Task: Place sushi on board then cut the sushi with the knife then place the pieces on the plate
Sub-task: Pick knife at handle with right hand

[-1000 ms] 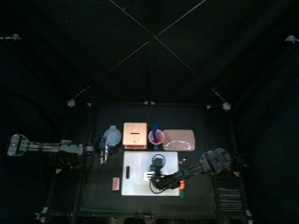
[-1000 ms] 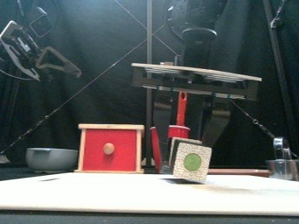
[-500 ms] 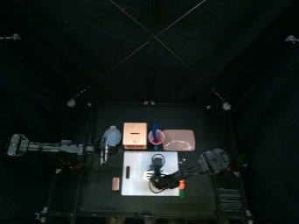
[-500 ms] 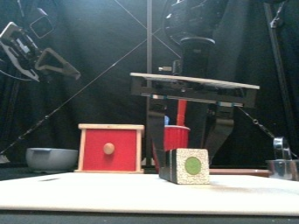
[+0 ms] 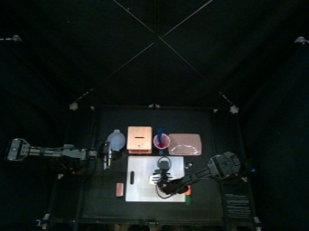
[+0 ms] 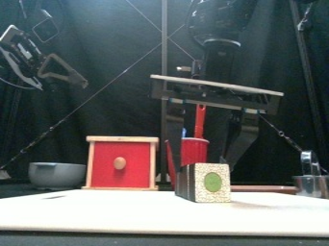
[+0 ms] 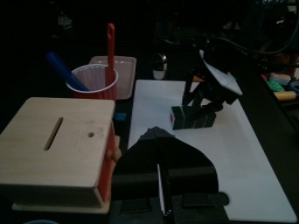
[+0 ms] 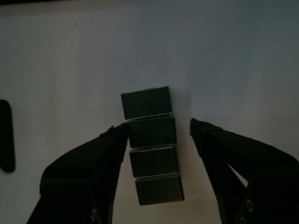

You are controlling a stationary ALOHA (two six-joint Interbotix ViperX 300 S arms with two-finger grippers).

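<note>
Dark booth of black curtains (image 5: 72, 54) around small black table (image 5: 101, 209)

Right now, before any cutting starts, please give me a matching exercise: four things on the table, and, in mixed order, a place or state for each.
Things:
1 sushi roll
2 red cup
3 wooden box
4 bowl

Places or states:
A holds the toy knives
B between bowl and cup
C on the white board, between the right gripper's open jaws
D leftmost, beside the box

Pairs: 1-C, 2-A, 3-B, 4-D
</note>
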